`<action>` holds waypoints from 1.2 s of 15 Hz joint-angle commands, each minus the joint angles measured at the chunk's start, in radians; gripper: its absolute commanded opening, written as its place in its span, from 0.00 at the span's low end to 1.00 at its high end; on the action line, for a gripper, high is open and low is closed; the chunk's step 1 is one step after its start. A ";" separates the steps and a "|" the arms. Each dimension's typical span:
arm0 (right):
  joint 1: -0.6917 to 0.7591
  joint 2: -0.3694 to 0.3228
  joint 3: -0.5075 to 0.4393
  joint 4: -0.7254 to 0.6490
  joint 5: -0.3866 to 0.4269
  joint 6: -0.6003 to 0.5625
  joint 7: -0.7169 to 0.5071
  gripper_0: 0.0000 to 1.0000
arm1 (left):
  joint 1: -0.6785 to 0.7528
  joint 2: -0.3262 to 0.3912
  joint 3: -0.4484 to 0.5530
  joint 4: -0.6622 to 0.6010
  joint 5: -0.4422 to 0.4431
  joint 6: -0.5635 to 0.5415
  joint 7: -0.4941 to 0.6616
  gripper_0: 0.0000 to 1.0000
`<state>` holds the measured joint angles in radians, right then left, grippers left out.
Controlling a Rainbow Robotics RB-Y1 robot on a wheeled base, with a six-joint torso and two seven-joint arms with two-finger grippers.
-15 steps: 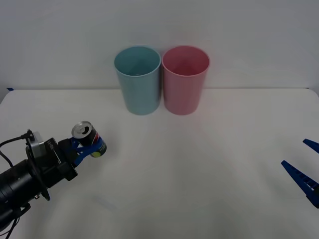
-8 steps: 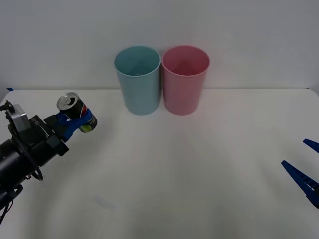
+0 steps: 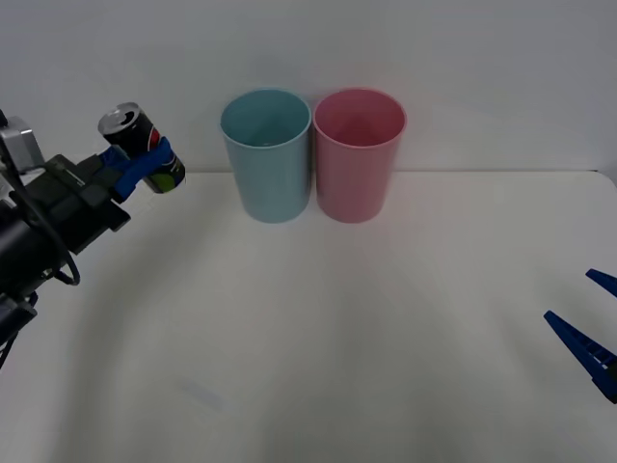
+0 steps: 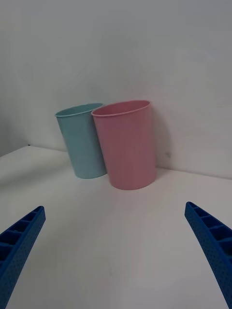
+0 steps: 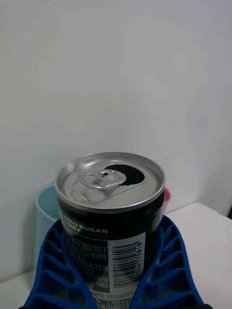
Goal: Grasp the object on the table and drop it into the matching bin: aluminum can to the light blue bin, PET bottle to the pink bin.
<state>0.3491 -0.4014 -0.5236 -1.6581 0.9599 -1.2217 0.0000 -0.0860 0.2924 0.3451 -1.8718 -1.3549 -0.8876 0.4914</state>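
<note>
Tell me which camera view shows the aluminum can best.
The left wrist view: the aluminum can is close up, its opened pull-tab top and printed label plain, clamped between the left gripper's blue fingers. The front view shows the can small and tilted, held in the air left of the light blue bin.

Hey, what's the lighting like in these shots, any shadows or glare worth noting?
Front view: soft, even light, with only faint shadows on the table beside the light blue bin and pink bin. Left wrist view: the aluminum can, held in the left gripper, catches bright highlights on its silver top. Right wrist view: the pink bin throws a soft shadow on the wall.
</note>
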 commanded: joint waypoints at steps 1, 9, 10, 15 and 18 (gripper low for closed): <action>0.000 0.000 0.000 0.000 0.000 0.000 0.000 1.00 | -0.075 0.001 0.008 0.003 -0.113 0.001 0.099 0.00; 0.000 0.000 0.000 0.000 0.000 0.000 0.000 1.00 | -0.442 0.017 -0.014 0.349 -0.313 0.001 0.147 0.00; 0.000 0.000 0.000 0.000 0.000 0.000 0.000 1.00 | -0.474 0.017 -0.015 0.384 -0.329 -0.001 0.144 0.00; 0.000 0.000 0.000 0.000 0.000 0.000 0.000 1.00 | -0.690 0.017 -0.031 0.654 -0.431 0.010 0.111 0.00; 0.000 0.000 0.000 0.000 0.000 0.000 0.000 1.00 | -0.805 0.017 -0.040 0.832 -0.452 0.045 0.002 0.02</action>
<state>0.3491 -0.4014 -0.5236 -1.6581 0.9599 -1.2217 0.0000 -0.8625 0.3099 0.3076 -1.0899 -1.8066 -0.8537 0.5276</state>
